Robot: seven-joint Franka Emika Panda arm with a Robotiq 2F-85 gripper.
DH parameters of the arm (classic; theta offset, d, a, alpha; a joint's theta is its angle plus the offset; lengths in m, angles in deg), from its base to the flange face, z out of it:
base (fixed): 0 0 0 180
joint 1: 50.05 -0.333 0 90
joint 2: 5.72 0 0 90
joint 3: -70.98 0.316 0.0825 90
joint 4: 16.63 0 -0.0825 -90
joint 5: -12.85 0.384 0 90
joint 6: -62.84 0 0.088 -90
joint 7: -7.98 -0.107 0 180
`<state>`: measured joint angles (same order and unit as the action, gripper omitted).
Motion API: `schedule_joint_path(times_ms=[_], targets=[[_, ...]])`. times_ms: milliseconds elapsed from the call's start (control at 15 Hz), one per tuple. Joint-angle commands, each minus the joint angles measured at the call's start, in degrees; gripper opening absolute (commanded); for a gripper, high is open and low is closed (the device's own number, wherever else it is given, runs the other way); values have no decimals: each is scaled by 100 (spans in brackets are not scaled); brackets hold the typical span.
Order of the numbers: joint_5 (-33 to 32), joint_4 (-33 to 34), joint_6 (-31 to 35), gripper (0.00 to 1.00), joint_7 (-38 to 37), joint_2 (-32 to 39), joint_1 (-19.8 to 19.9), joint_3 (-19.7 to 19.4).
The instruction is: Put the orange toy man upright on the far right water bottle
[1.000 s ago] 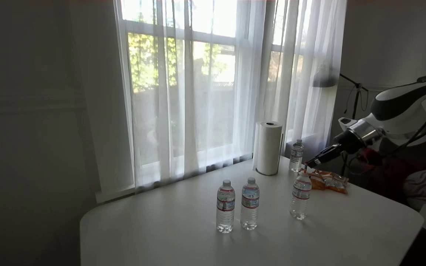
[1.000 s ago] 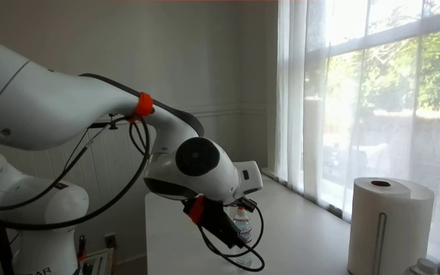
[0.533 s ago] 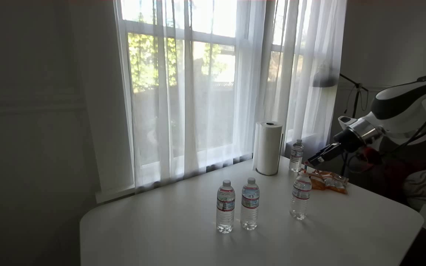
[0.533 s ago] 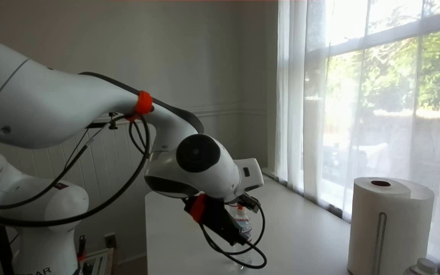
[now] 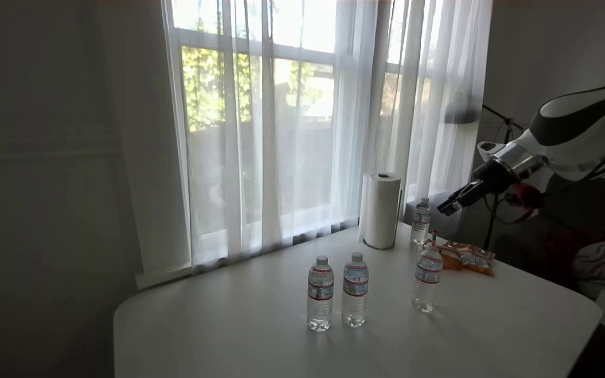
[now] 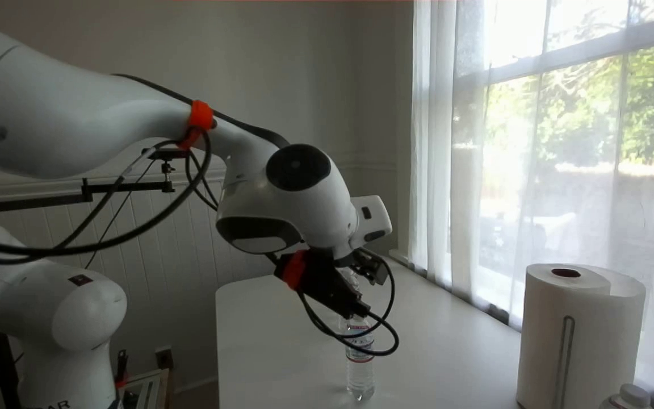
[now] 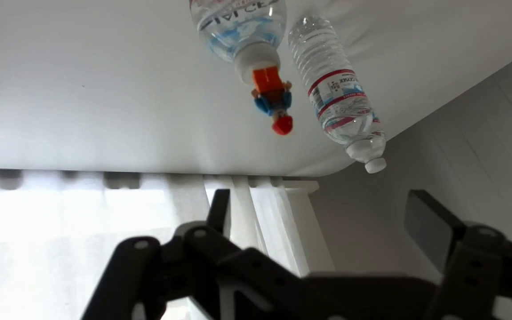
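things hang upside down in the wrist view, where the top border cuts off the right bottle (image 7: 238, 26) under the toy man (image 7: 272, 95); of the two bottles (image 7: 336, 91) beyond, toward a rounded corner of the desk (image 7: 105, 111), the front hides most of the other. in an exterior view the arm (image 6: 310, 210) covers the right bottle's top and the toy man, and the bottom border leaves little more than the cap of a fourth bottle (image 6: 632, 394), beside the roll (image 6: 579, 341) at the desk's window edge. the front of the pair has red label bands and inverted letters that look like "geyser"; the right bottle's lettering is too cut up to read, and print on the packets (image 5: 468, 258), by the robot-side edge, is too small. the toy man stands upright on the right bottle's cap, in from that same edge: orange legs, brownish body, blue sleeves, tan hands, red hat, the face hard to make out. the claw (image 7: 320, 218) is unclenched, fingers wide apart, above and clear of it.
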<state>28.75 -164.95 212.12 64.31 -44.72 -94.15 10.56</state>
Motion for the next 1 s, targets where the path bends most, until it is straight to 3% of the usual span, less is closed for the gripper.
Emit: schedule_joint_path(times_ms=[0, 600, 933], targets=[[-109, 380, -628, 100, -746, 631, 771, 873], [-247, 1258, -2274, 100, -2033, 1689, 3285, 3290], [-469, 1563, -2869, 100, -2366, 1879, 4108, 4159]])
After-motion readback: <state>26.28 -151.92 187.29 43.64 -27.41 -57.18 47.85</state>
